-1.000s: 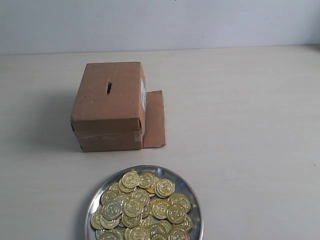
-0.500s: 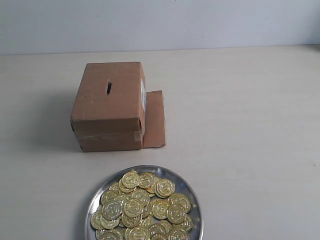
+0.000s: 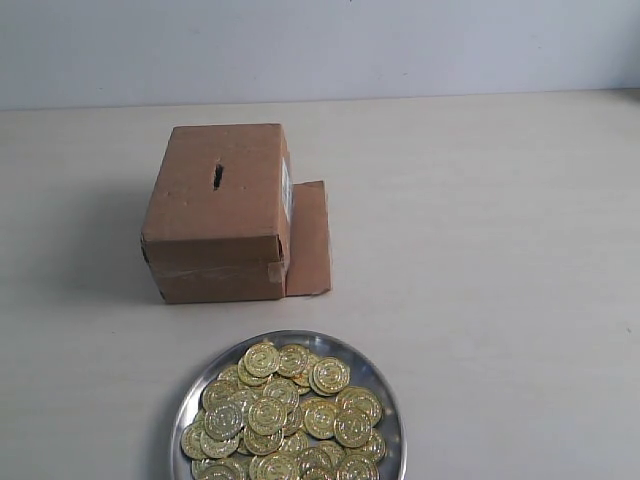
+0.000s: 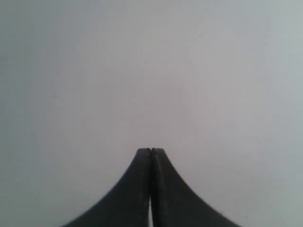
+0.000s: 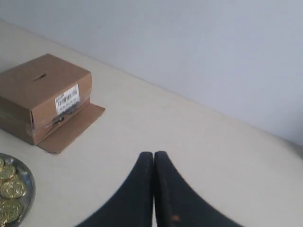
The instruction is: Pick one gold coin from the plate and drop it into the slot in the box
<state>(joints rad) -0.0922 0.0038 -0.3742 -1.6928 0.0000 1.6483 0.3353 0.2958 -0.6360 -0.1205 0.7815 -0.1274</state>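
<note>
A shiny silver plate [image 3: 385,395] heaped with several gold coins [image 3: 282,415] sits at the near edge of the exterior view. Behind it stands the brown cardboard box [image 3: 220,215], its dark slot [image 3: 217,177] on top and a loose flap [image 3: 308,238] lying flat to its right. Neither arm shows in the exterior view. In the right wrist view the box [image 5: 40,97], its slot [image 5: 39,76] and the plate's rim [image 5: 27,182] appear; my right gripper [image 5: 153,153] is shut and empty, well off from them. My left gripper [image 4: 150,150] is shut, facing only a blank pale surface.
The beige table [image 3: 480,250] stretches wide to the right of the box and plate. A pale wall [image 3: 320,45] runs along its far edge. A white label [image 5: 66,99] marks the box's side.
</note>
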